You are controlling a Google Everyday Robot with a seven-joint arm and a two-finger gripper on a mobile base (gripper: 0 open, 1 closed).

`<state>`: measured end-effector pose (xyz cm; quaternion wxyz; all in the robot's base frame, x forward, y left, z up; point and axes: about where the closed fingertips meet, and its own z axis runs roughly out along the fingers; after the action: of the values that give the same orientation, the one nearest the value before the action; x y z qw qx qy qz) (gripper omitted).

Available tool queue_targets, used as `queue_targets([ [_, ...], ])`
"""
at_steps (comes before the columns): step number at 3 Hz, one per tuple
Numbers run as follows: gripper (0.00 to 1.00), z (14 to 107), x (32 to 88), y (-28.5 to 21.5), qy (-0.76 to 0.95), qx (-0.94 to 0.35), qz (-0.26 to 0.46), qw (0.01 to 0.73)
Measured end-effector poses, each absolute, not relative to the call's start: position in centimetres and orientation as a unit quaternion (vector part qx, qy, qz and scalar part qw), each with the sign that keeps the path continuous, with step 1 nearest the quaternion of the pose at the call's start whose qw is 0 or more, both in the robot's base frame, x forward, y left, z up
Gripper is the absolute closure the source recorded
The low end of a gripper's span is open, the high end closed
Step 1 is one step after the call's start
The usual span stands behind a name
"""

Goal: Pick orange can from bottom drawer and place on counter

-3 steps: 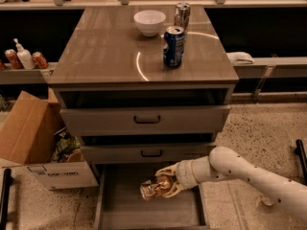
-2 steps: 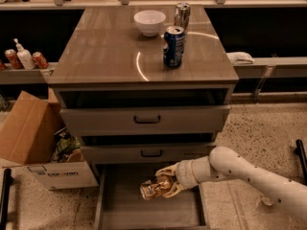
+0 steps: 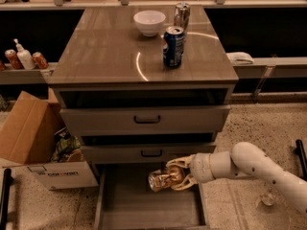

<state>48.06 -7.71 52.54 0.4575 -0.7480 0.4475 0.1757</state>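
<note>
Half done, seemingly: held the orange can [image 3: 161,180] sideways in the closed hand [image 3: 172,176] over the bottom drawer [image 3: 144,209], beneath the front edge of the table [image 3: 105,47]; next needed lifting clear and onto it.

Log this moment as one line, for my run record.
claw: shut on amber-orange drink can | where: over open grey bottom drawer | grey-brown counter: awaiting can
</note>
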Motion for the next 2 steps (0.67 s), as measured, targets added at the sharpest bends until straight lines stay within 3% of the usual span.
queue_targets([
  [2,1.0,62.2,51.0,-11.3,0.452,-0.736,0.151,0.481],
])
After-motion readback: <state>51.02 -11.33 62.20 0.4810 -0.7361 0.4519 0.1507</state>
